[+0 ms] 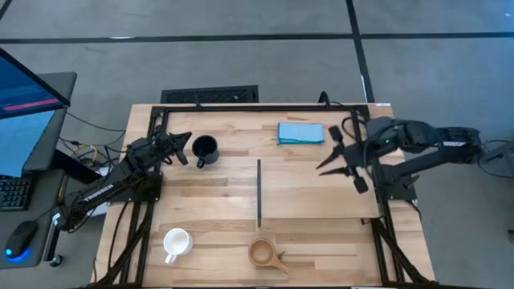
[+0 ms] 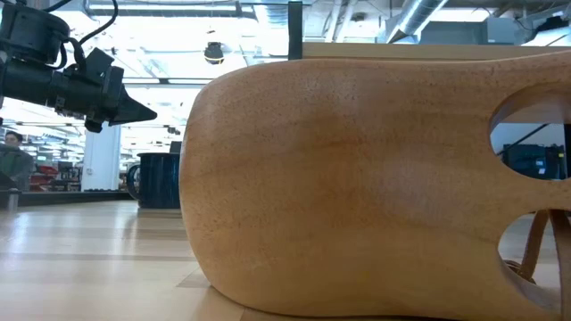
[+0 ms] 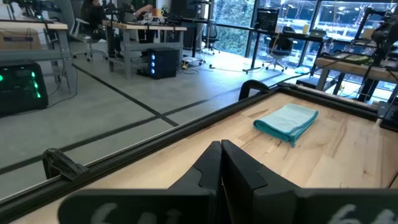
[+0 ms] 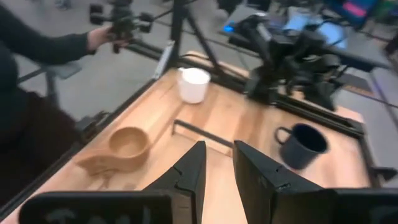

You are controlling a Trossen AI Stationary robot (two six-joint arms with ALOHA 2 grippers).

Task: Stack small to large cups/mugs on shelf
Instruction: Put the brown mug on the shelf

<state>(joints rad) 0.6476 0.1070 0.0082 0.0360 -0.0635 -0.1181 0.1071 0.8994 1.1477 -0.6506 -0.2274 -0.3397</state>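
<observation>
Currently both grippers empty, cups unstacked.
Left gripper point(image 1: 186, 138) closed beside glossy black mug point(image 1: 205, 149); right gripper point(image 1: 327, 158) slightly parted over pale-wood plank shelf point(image 1: 317, 189).

Left claw point(image 1: 186, 148) closed; right claw point(image 1: 336, 164) slightly parted, empty.

My two arms were matte black with jointed segments, thin cables alongside, and each gripper point(image 1: 341, 160) had pointed black fingers.

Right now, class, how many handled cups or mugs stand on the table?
3. The glossy black mug stands beside the left gripper; the white mug and the small tan wooden cup stand along the near edge.
</observation>
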